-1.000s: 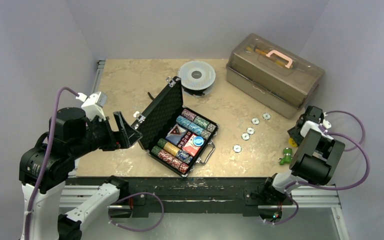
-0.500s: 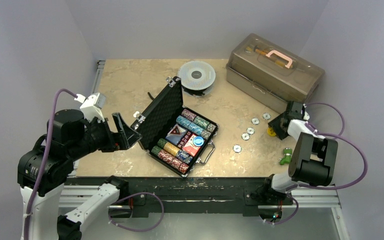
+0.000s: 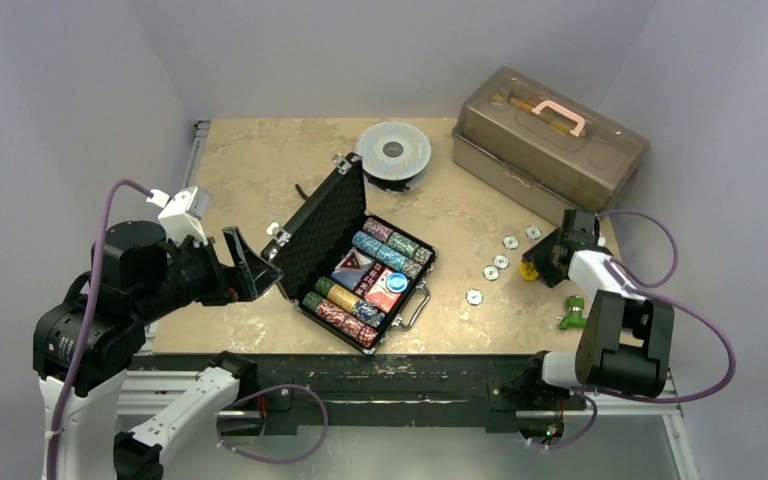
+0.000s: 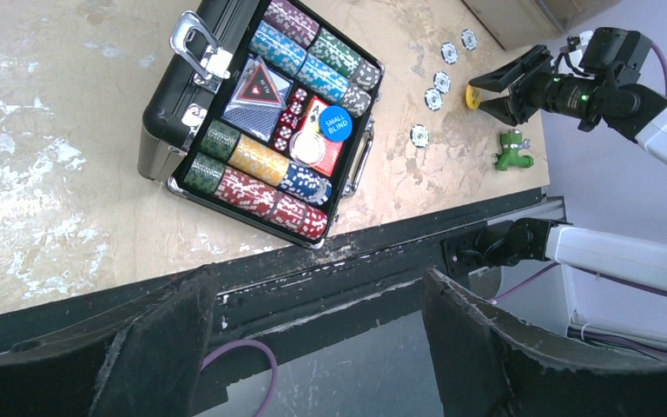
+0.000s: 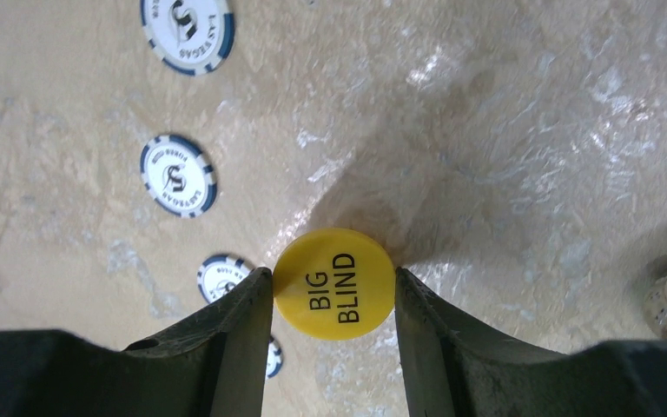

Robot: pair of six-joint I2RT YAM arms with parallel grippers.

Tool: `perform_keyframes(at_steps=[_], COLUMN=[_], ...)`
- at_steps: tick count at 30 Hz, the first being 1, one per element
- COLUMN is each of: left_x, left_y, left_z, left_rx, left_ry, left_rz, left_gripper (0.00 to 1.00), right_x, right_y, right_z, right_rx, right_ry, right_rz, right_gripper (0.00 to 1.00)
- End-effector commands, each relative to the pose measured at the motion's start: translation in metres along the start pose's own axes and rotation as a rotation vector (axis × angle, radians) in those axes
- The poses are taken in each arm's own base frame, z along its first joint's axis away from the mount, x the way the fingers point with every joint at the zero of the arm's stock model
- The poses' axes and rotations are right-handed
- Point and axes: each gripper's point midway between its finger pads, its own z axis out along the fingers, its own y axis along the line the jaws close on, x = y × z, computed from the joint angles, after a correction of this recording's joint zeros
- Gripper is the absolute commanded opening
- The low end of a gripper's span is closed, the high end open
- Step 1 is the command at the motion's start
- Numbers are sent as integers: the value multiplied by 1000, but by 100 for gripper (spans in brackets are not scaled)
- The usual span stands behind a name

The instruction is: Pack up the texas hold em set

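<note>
Yellow, the Big Blind disc (image 5: 334, 285) sat clamped edge to edge in the right gripper (image 5: 333, 278), seemingly bound for the briefcase (image 4: 161, 126). That lay open mid-table, chips (image 3: 385, 245) racked; the left gripper (image 4: 317, 276) hung wide apart, empty, beside its lid (image 3: 325, 225).

Beige table (image 3: 250, 170): briefcase (image 3: 325, 228), toolbox (image 3: 550, 150), spool (image 3: 393, 152), chips (image 3: 491, 272).

Top view. Briefcase (image 3: 360, 270) sits at frame centre on the table (image 3: 250, 170), lid (image 3: 322, 225) standing on its upper-left side. Chip rows (image 3: 385, 248) and small-blind disc (image 3: 397, 282) lie inside.

Spool (image 3: 393, 152) is just above the lid, toolbox (image 3: 550, 145) at upper right.

Loose chips (image 3: 500, 262) lie right of the case. Big-blind disc (image 5: 334, 282) is just right of them, touched on both sides by the right gripper (image 3: 538, 262).

Small figure (image 3: 571, 316) is below that. Left gripper (image 3: 255, 262) is left of the case, apart.
</note>
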Motion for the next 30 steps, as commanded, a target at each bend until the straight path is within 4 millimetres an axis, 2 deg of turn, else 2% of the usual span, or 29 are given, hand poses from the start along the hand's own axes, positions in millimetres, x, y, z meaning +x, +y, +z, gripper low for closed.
perform_keyframes(at_steps=[1,10,16,21,25,30], left_x=[0,3,4,5,5,5], left_y=[-5,-7,-7,-8,-8,-7], left_z=[-2,1,2,4,5,5], left_rx=[28,46,52,56,54,50], left_ry=[-4,5,14,23,28,30], left_rz=[10,9,10,13,16,18], left_gripper=[83,83,83,83,83,83], right_x=[8,28,46,75,100,156], right_y=[10,26,46,91,136,190], right_z=[-15,-31,-43,-63,-86,-108], right_rx=[-59,-113,-144,-220,-281,-344], right_ry=[4,36,54,82,74,99], right_rz=[-5,-60,-114,-228,-354,-557], right_gripper=[44,43,43,42,42,42])
